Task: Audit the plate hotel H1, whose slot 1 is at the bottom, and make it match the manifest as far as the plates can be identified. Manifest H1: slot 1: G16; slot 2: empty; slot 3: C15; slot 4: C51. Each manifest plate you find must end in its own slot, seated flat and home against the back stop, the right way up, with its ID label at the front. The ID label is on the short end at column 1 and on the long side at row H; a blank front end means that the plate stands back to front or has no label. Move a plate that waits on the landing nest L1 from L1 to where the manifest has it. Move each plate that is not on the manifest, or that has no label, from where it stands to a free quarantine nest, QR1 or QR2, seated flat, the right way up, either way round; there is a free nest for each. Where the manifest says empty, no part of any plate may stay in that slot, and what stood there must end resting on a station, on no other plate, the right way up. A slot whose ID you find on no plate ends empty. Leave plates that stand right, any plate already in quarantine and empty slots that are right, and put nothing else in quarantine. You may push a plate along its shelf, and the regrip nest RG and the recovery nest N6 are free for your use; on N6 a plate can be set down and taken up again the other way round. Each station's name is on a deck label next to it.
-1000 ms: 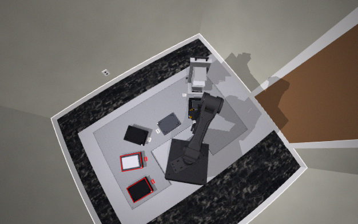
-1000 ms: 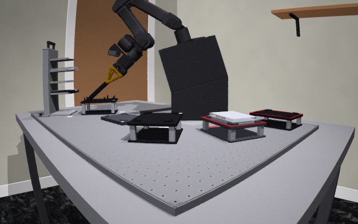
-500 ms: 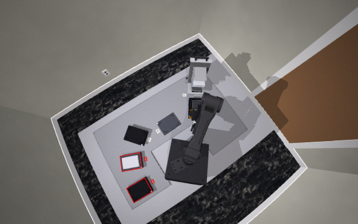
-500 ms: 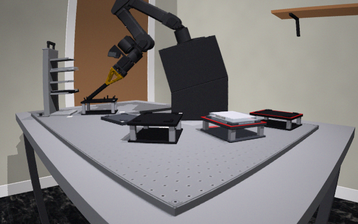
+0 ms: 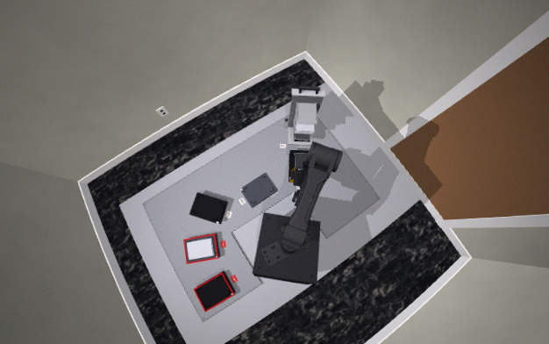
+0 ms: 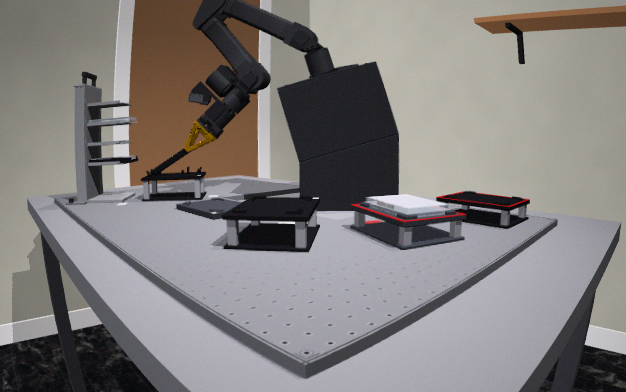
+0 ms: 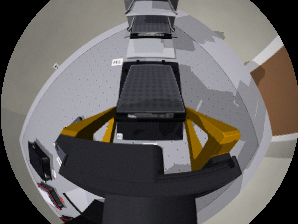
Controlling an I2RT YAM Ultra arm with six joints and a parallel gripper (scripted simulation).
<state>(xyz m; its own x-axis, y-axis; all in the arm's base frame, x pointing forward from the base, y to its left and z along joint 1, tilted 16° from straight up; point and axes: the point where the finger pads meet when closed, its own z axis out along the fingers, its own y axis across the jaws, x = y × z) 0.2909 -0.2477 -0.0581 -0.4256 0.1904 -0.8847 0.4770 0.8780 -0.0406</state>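
My gripper (image 6: 189, 149) (image 7: 151, 111) is shut on a dark plate (image 6: 170, 161) (image 7: 150, 90) by its long sides near the near end. The plate is tilted: near end raised, far end down at the black raised nest (image 5: 291, 158) beside the hotel. Its well grid faces up; a pale patch on the near end is not legible. The hotel (image 5: 307, 92) (image 6: 81, 145) holds a dark plate (image 6: 127, 159) (image 7: 150, 24) in slot 1 and a clear plate (image 6: 116, 119) in slot 3. Slots 2 and 4 show only thin shelves. Plate IDs are not legible.
A low grey station (image 5: 259, 189) (image 6: 200, 206) and a black raised station (image 5: 209, 207) (image 6: 275, 209) carry no visible plate. One red-rimmed nest (image 5: 185, 252) (image 6: 360, 209) bears a white plate (image 5: 200, 248) (image 6: 405, 201); the other red-rimmed nest (image 5: 215, 290) (image 6: 482, 199) is bare.
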